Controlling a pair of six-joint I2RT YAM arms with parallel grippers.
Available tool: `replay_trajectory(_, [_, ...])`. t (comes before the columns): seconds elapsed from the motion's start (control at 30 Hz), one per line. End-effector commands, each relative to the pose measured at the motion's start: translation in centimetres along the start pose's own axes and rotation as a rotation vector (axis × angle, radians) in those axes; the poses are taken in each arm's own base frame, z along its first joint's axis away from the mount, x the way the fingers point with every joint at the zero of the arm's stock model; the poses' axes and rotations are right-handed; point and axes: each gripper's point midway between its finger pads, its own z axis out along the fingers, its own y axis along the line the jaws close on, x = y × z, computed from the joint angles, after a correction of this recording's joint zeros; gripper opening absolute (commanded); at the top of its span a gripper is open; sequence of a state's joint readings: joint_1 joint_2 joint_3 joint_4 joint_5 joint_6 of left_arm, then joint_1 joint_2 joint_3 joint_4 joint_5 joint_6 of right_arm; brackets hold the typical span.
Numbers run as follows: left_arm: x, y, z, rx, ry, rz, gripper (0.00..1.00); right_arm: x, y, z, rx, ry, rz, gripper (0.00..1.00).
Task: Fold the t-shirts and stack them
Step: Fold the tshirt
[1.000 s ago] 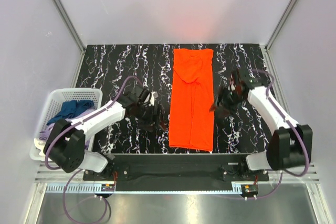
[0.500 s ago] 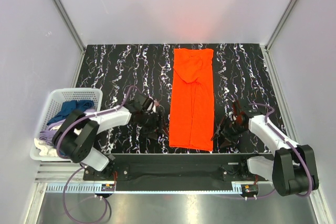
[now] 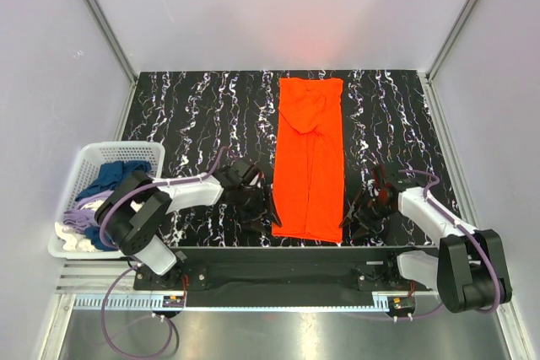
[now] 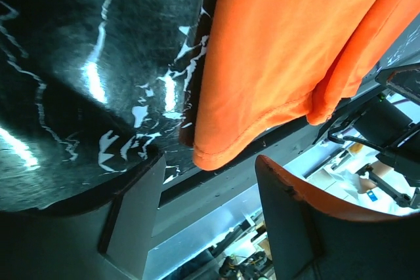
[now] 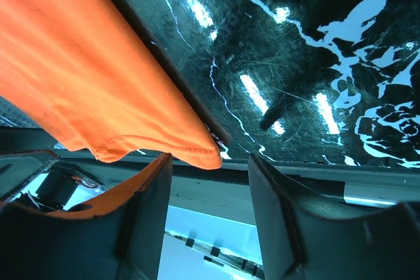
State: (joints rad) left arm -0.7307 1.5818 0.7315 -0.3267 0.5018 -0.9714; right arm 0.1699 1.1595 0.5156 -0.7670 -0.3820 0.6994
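An orange t-shirt (image 3: 310,158), folded into a long strip, lies down the middle of the black marble table (image 3: 194,107). My left gripper (image 3: 268,212) is open at the shirt's near left corner (image 4: 216,152), which sits between its fingers (image 4: 134,208). My right gripper (image 3: 348,217) is open at the near right corner (image 5: 200,155), the corner between its fingers (image 5: 147,208). Neither gripper holds the cloth.
A white basket (image 3: 81,176) with blue and pale shirts (image 3: 114,179) stands at the table's left edge. The table's front edge (image 3: 304,246) runs just below the shirt's hem. Grey walls enclose the table.
Both grippers have come down and inward to the shirt's near corners. The right arm swung from mid-table to the front edge. The shirt has not moved.
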Motion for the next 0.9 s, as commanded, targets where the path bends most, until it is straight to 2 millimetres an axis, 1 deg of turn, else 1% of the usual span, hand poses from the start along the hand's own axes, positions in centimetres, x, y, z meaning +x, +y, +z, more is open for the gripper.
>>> replay_trajectory(0.0, [0.1, 2.3, 1.4, -0.092, -0.016, -0.055, 0.63, -0.7, 0.1, 0.2, 0.013, -0.02, 0.016, 0.57])
replay_trajectory(0.1, [0.0, 2.3, 1.5, -0.117, -0.017, -0.055, 0.63, -0.7, 0.0, 0.3, 0.041, -0.002, 0.019, 0.57])
replay_trajectory(0.17, [0.1, 2.2, 1.6, -0.125, -0.016, -0.056, 0.62, -0.3, 0.1, 0.5, 0.055, 0.012, 0.014, 0.59])
replay_trajectory(0.4, [0.1, 2.1, 2.0, -0.13, -0.019, -0.066, 0.59, -0.1, 0.3, 0.8, 0.092, -0.006, 0.006, 0.6])
replay_trajectory(0.43, [0.1, 2.1, 2.1, -0.132, -0.017, -0.066, 0.57, -0.1, 0.3, 0.8, 0.097, -0.013, 0.012, 0.59])
replay_trajectory(0.53, [0.1, 2.3, 2.3, -0.134, -0.02, -0.071, 0.56, -0.1, 0.4, 0.8, 0.085, -0.013, 0.017, 0.59])
replay_trajectory(0.57, [0.1, 2.3, 2.3, -0.133, -0.017, -0.072, 0.54, 0.0, 0.3, 0.9, 0.096, -0.004, 0.017, 0.58])
replay_trajectory(0.77, [0.1, 2.6, 2.5, -0.144, -0.015, -0.077, 0.5, -0.1, 1.4, 1.6, 0.084, 0.019, 0.02, 0.56])
replay_trajectory(0.87, [0.1, 2.5, 2.5, -0.143, -0.015, -0.073, 0.46, -0.1, 1.2, 1.7, 0.097, 0.008, 0.027, 0.56])
